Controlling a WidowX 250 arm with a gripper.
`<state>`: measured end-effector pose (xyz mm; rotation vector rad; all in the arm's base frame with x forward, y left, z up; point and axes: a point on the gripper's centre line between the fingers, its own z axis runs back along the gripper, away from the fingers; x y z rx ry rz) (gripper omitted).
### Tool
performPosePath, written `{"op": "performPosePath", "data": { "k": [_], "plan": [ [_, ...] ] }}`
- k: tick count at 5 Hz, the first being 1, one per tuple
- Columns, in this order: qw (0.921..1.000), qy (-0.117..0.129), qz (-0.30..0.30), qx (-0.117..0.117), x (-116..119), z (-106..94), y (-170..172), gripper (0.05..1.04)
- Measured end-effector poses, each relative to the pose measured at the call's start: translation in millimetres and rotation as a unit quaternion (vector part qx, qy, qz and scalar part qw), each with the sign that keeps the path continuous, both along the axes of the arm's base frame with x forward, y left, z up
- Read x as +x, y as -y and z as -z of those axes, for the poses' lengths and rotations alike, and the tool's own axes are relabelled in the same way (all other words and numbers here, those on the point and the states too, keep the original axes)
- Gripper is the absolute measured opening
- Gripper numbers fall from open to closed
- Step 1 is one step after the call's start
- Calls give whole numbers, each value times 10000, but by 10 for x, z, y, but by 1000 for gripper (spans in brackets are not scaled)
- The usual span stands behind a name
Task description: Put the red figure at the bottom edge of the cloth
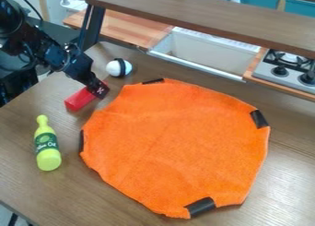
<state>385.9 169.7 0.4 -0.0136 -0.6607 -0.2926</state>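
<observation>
My gripper (97, 88) is at the upper left of the camera view, low over the table and at the upper right end of the red figure (80, 99). That red block lies on the wood just outside the upper left edge of the orange cloth (175, 142). Part of the block is hidden behind the gripper. The cloth is spread flat, its bottom edge near a black strip.
A yellow-green bottle (47, 144) lies left of the cloth. Behind the gripper sits a white ball with a black band (119, 68). Farther back are a raised wooden shelf (203, 15), a white sink (206, 52) and a stove (286, 69).
</observation>
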Motion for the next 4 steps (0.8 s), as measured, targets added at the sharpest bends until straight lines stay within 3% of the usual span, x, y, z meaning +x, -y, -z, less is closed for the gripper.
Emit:
{"op": "performPosePath", "data": {
  "k": [1, 2, 3, 4],
  "plan": [
    [10000, 4, 19, -20, 0, -7, 9, 1001],
    [9988, 89, 180, -444, 33, 8, -11, 1000],
    [9976, 0, -88, -688, 14, 110, -143, 929],
    [9982, -58, -375, -464, 13, 172, -180, 662]
  ]
}}
